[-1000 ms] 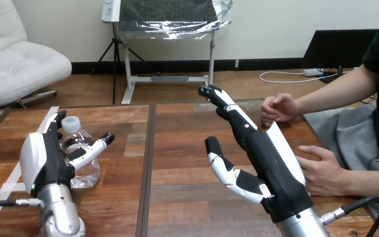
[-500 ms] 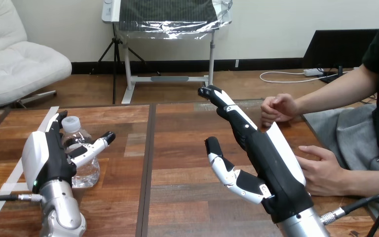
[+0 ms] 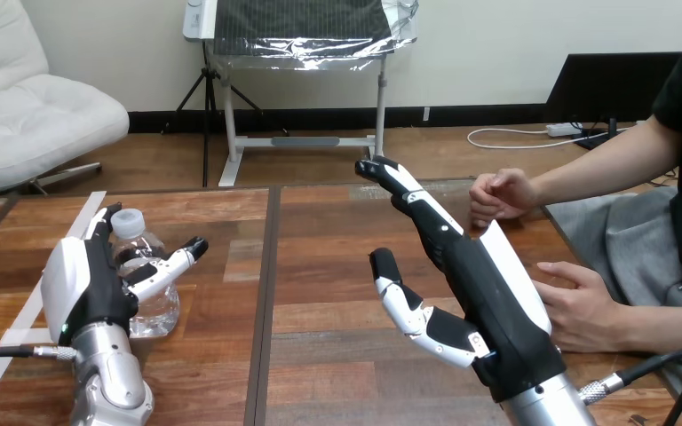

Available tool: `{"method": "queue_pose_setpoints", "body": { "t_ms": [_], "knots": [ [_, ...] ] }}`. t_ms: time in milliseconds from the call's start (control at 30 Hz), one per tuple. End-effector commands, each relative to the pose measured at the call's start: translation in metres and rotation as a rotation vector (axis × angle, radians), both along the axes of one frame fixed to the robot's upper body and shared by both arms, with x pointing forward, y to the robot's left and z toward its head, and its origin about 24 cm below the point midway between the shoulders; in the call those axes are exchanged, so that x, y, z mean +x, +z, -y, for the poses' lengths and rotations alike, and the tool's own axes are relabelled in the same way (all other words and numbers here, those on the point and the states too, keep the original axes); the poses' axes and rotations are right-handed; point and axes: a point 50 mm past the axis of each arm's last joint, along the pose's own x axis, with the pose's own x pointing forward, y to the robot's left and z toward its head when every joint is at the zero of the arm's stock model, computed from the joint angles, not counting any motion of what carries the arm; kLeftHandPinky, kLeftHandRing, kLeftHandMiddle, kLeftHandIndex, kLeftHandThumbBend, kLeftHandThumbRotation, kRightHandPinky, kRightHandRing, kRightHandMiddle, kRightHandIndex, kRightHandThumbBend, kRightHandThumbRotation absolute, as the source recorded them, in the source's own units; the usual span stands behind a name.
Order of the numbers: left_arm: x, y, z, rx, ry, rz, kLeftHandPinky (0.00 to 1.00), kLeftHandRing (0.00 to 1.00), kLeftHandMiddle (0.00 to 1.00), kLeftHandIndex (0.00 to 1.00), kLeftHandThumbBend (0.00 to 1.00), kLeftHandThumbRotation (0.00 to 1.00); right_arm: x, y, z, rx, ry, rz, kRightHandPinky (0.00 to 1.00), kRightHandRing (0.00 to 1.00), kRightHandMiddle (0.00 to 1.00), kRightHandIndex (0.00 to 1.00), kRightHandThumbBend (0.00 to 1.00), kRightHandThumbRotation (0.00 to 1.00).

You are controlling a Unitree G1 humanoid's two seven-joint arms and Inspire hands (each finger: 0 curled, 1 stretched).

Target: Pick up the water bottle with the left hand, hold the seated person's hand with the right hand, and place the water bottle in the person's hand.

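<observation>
A clear water bottle (image 3: 146, 302) with a white cap stands upright on the wooden table (image 3: 320, 266) at the left. My left hand (image 3: 84, 284) is around it, open: straight fingers (image 3: 102, 222) run along its left side and the thumb (image 3: 173, 262) reaches past its right side. My right hand (image 3: 484, 284) hovers open over the table's right half, fingers straight and pointing away. Its fingertips are well left of the person's loosely curled hand (image 3: 502, 193) at the table's edge.
The person sits at the right; their other hand (image 3: 579, 306) rests half open on its side, thumb up, just right of my right forearm. A dark seam (image 3: 266, 293) runs down the table's middle. White tape (image 3: 18, 324) marks the left edge.
My left hand and forearm have shifted slightly at the bottle, which stands where it was. My right hand and the person's hands have barely moved.
</observation>
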Motion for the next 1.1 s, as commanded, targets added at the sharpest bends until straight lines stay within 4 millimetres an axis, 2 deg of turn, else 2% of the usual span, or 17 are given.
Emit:
{"method": "queue_pose_setpoints", "body": {
  "t_ms": [0,300,600,1067],
  "knots": [
    [0.02,0.023,0.002,0.041,-0.04,0.066,0.75,0.84,0.89,0.88,0.92,0.47,0.008,0.016,0.0,0.015,0.006,0.086,0.98,0.97,0.97,0.9,0.0,0.0],
    [0.02,0.02,0.003,0.054,-0.036,0.049,0.75,0.84,0.88,0.87,0.92,0.44,0.007,0.016,0.001,0.01,0.003,0.081,0.98,0.96,0.96,0.89,0.0,0.0],
    [0.02,0.018,0.004,0.074,-0.035,0.032,0.7,0.79,0.84,0.85,0.91,0.42,0.007,0.016,0.001,0.005,0.008,0.074,0.98,0.95,0.95,0.88,0.0,0.0],
    [0.017,0.012,0.003,0.092,-0.05,0.033,0.65,0.74,0.78,0.78,0.86,0.3,0.005,0.016,0.003,-0.002,0.01,0.076,0.98,0.95,0.95,0.88,0.01,0.0]
  ]
}}
